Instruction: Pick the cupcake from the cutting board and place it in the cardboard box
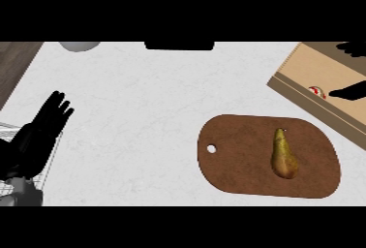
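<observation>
The brown cutting board (243, 169) lies at the lower right and carries only a yellow-brown pear (283, 155). A cardboard box (314, 68) sits at the upper right, partly cut off by the view's edge. Inside it rests a small red and white cupcake (316, 90). My right hand (350, 92) reaches over the box from the right, with one black part ending right beside the cupcake and another part (354, 48) far above it, spread wide apart. Near the left edge my left hand (50, 121) rests open, fingers up.
A wire rack (10, 127) shows at the left edge behind my left hand. A grey round bowl (79, 46) and a flat black object (178, 46) sit at the counter's far edge. Dark wood (14, 63) borders the top left.
</observation>
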Robot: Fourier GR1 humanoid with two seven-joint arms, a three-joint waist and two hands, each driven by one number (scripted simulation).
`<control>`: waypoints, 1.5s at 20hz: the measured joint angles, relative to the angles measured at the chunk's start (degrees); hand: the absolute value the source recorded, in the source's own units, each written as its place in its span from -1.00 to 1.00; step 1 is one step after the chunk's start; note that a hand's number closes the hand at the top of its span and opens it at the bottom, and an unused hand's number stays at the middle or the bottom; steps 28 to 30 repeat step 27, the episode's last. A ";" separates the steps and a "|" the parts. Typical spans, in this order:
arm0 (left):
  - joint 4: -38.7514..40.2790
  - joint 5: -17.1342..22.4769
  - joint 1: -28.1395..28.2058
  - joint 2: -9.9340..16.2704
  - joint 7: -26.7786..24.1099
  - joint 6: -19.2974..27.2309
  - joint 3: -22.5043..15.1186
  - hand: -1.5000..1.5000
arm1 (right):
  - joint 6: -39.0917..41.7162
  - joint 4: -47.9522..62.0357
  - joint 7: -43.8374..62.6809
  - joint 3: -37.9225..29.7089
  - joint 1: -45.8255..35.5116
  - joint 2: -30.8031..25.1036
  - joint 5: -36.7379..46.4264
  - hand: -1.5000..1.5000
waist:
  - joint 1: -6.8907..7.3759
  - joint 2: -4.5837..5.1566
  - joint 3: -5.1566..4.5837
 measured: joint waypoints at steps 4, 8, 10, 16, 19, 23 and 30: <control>-0.64 -0.36 -0.09 -0.46 0.64 0.80 -0.31 0.00 | 0.93 1.23 -1.01 -7.28 -1.30 -0.62 -7.49 -1.00 | -0.28 -0.13 0.03; -0.62 0.20 -0.07 0.28 0.81 0.36 0.51 0.00 | 2.95 3.13 -1.81 -13.27 -1.45 -2.83 -13.63 -1.00 | -0.28 -0.11 0.01; -0.13 0.48 -0.19 0.53 0.50 0.00 0.84 0.00 | 4.70 4.27 -2.21 -15.44 -1.20 -4.82 -15.92 -1.00 | -0.25 -0.05 0.01; 0.03 0.38 -0.60 0.55 0.58 0.04 0.79 0.00 | 11.22 8.06 -2.92 -20.10 0.84 -12.66 -20.59 -1.00 | 0.12 0.21 0.06; -0.21 1.01 -0.66 0.63 1.01 -0.52 0.74 0.00 | 15.15 9.34 -4.41 -21.14 2.62 -15.98 -21.80 -1.00 | 0.29 0.28 0.10; -0.37 0.63 -1.08 0.13 0.91 -0.28 0.10 0.00 | 18.81 10.29 -6.26 -21.66 4.04 -18.79 -22.58 -1.00 | 0.59 0.42 0.17; -0.21 0.34 -0.86 -0.20 0.43 -0.16 -0.08 0.00 | 21.40 10.78 -8.16 -21.92 5.61 -21.29 -22.93 -1.00 | 0.91 0.57 0.22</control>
